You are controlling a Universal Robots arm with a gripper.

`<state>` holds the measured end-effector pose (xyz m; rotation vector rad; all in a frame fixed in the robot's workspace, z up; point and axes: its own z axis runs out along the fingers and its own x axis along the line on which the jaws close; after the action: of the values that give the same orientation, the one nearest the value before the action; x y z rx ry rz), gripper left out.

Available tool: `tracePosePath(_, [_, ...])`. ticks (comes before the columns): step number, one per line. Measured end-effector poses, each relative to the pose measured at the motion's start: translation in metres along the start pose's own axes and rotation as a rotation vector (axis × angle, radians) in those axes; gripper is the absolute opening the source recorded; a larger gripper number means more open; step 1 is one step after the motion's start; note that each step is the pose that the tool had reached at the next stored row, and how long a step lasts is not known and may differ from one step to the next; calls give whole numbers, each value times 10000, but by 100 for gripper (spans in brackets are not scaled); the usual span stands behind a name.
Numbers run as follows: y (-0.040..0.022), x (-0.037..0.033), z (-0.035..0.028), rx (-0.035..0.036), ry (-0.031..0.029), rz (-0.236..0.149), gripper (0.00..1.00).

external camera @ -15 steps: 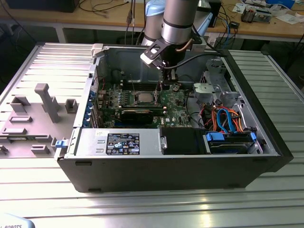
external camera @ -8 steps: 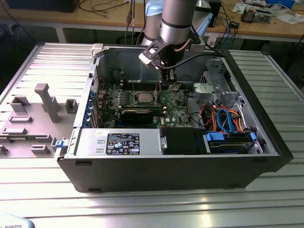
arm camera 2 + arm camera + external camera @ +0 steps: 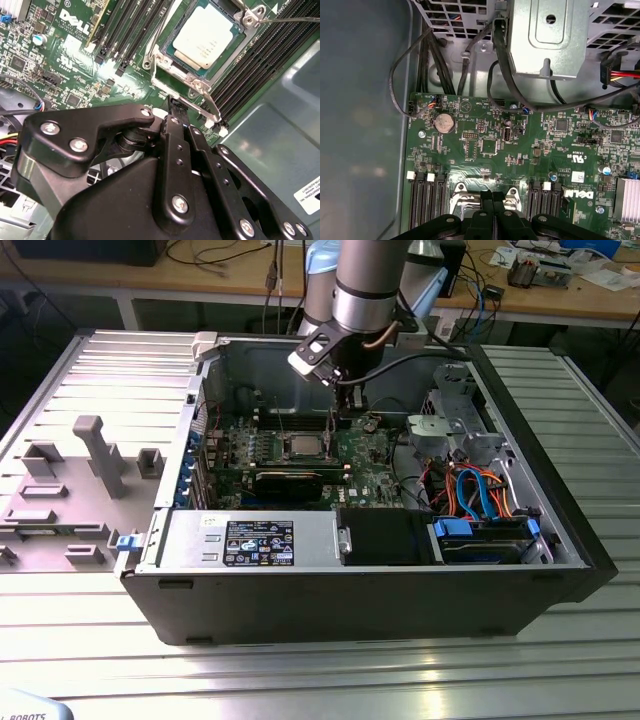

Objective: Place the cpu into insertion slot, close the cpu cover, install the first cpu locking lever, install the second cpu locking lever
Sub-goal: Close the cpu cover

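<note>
Computer case (image 3: 350, 590): one, lying open on a ribbed metal table (image 3: 300, 680).
Arm (image 3: 370, 290): one, reaching down into the case.
Green circuit board (image 3: 370, 455): flat on the case floor. The first wrist view adds one coin battery (image 3: 444, 121) and four long black memory slots (image 3: 427, 200) at each side of the socket.
Gripper (image 3: 175, 102): fingers together, nothing between them. The tip is at a corner of the socket, just beside one lever.
Insertion slot (image 3: 150, 61): one, with a silvery rim.
Cpu cover (image 3: 180, 72): one frame, lying flat around the chip.
Cpu (image 3: 205, 35): one, seated in the slot with its metal top facing up out of the case. It is square, so it has no long axis.
Locking levers: two thin wires, one near the gripper (image 3: 210, 107) and one at the opposite corner (image 3: 290, 20). I cannot tell if they are hooked.
</note>
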<state>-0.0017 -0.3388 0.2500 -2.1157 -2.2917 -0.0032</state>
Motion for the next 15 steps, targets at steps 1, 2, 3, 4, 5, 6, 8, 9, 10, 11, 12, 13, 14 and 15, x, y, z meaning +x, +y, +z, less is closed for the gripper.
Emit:
tracePosePath(1, [-5, 0, 0, 0, 0, 0, 11])
tracePosePath(2, [-11, 1, 0, 0, 0, 0, 11])
tracePosePath(3, [-16, 1, 0, 1, 0, 0, 11])
tracePosePath(4, [-26, 2, 1, 0, 0, 0, 11])
tracePosePath(5, [-31, 2, 1, 0, 0, 1, 11])
tracePosePath(6, [-36, 3, 1, 0, 0, 0, 11])
tracePosePath(8, [-47, 4, 1, 0, 0, 1, 11])
tracePosePath(9, [-52, 4, 2, 0, 0, 0, 11])
tracePosePath(10, [-57, 5, 2, 0, 0, 1, 11])
tracePosePath(11, [-63, 5, 2, 0, 0, 0, 11])
tracePosePath(12, [-68, 5, 2, 0, 0, 0, 11])
tracePosePath(13, [-74, 6, 2, 0, 1, 0, 11])
tracePosePath(14, [-79, 6, 2, 0, 1, 0, 11])
tracePosePath(15, [-87, 7, 2, 0, 1, 0, 11])
